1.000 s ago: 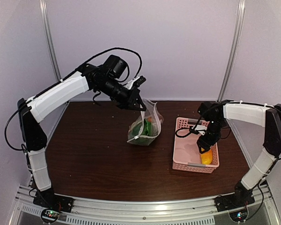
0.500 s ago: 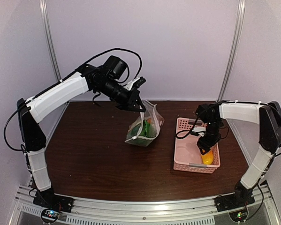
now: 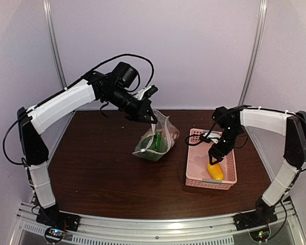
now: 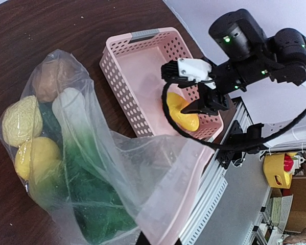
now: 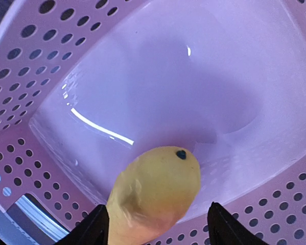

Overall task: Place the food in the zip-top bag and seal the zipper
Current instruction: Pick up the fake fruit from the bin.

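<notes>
The zip-top bag [image 3: 155, 140] hangs from my left gripper [image 3: 151, 118], which is shut on its upper edge. The bag's bottom rests on the table. Inside it lies food: two lemons [image 4: 22, 122], bok choy [image 4: 71, 107], a brown bread piece [image 4: 48, 81] and a green vegetable [image 4: 91, 204]. The zipper [image 4: 186, 189] runs as a pale strip along the open mouth. My right gripper [image 5: 159, 224] is low in the pink basket [image 3: 193, 178], open, its fingers on either side of the orange-yellow piece [image 5: 158, 189], with a gap on the right side. That piece [image 3: 215, 171] lies on the basket floor.
The basket stands at the right of the brown table [image 3: 101, 168], close to the bag. White walls and two metal posts [image 3: 54, 46] bound the back. The aluminium rail [image 3: 158, 224] runs along the near edge.
My right gripper has moved left inside the basket and now straddles the orange-yellow piece; basket and piece shifted slightly left. The bag sagged a little to the left.
</notes>
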Action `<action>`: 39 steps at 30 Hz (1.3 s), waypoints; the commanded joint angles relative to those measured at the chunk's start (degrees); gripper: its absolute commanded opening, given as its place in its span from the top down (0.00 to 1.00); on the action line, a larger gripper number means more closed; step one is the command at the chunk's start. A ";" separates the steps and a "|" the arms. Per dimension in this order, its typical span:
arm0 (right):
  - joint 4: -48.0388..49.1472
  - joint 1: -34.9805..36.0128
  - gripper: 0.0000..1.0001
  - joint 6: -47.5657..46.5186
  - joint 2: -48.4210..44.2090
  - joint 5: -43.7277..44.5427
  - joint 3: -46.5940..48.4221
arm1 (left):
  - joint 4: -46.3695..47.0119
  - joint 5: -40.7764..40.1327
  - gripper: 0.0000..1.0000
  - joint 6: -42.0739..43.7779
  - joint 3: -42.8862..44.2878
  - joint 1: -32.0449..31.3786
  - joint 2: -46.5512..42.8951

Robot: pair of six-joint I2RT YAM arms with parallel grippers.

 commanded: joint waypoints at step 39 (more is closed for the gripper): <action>12.09 -1.06 0.66 -0.90 -14.61 -22.83 6.51 | 8.88 1.86 1.00 -4.78 -1.13 -1.17 -1.18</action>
